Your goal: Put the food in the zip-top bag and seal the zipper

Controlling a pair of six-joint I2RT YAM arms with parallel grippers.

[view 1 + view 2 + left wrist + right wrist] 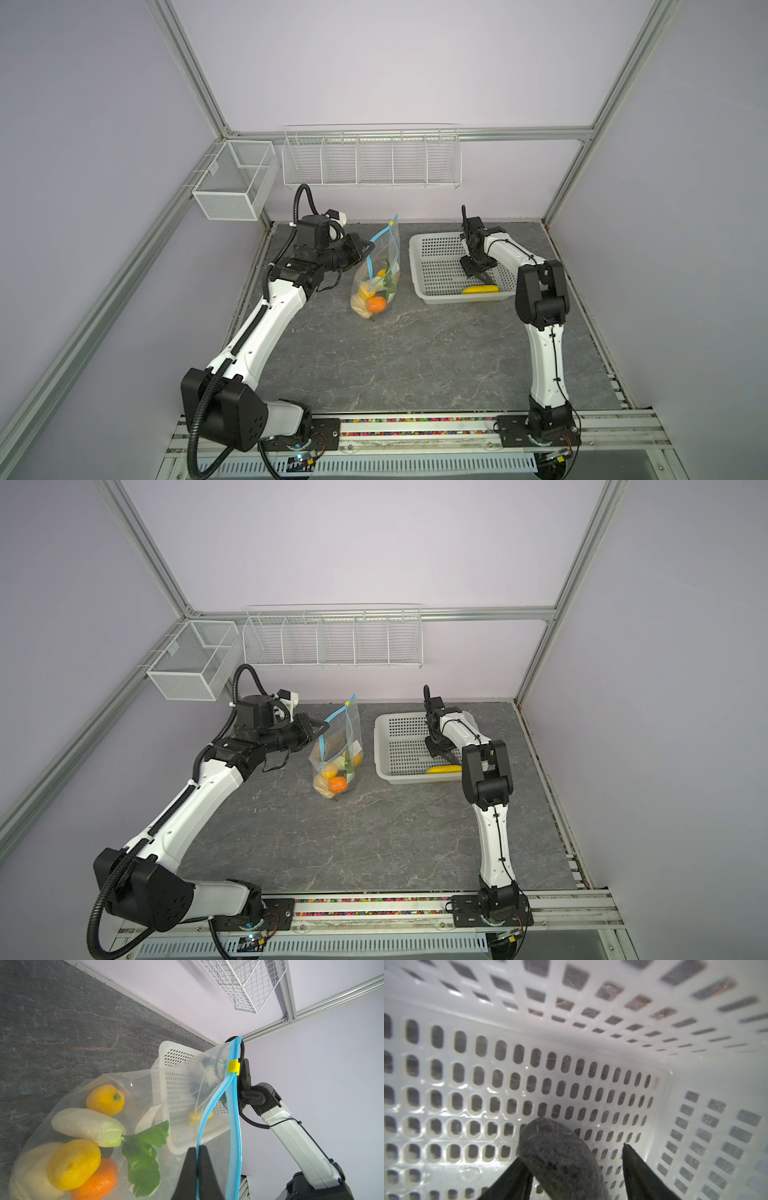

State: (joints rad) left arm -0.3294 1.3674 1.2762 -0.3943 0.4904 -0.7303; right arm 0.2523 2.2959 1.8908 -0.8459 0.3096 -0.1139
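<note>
The clear zip-top bag [376, 270] [338, 750] stands on the table, mouth up. Inside lie food pieces: an orange [97, 1180], a lemon [73, 1164], a yellow pepper [105, 1099], a white oblong piece [87, 1126], a leafy green [143, 1159] and a beige lump [29, 1172]. My left gripper [365, 248] [198, 1149] is shut on one lip of the blue zipper [233, 1105]. The mouth gapes, and the yellow slider [234, 1066] sits near its far end. My right gripper [482, 272] [572, 1152] is open inside the white basket [419, 266], astride a dark oblong piece [558, 1147]. One finger touches it, the other stands apart.
A yellow oblong piece [481, 289] [444, 769] lies at the basket's near edge. The basket's perforated walls [529, 1043] close round my right gripper. A wire rack [372, 160] hangs on the back wall and a mesh box [232, 178] on the left wall, above the grey table [415, 353].
</note>
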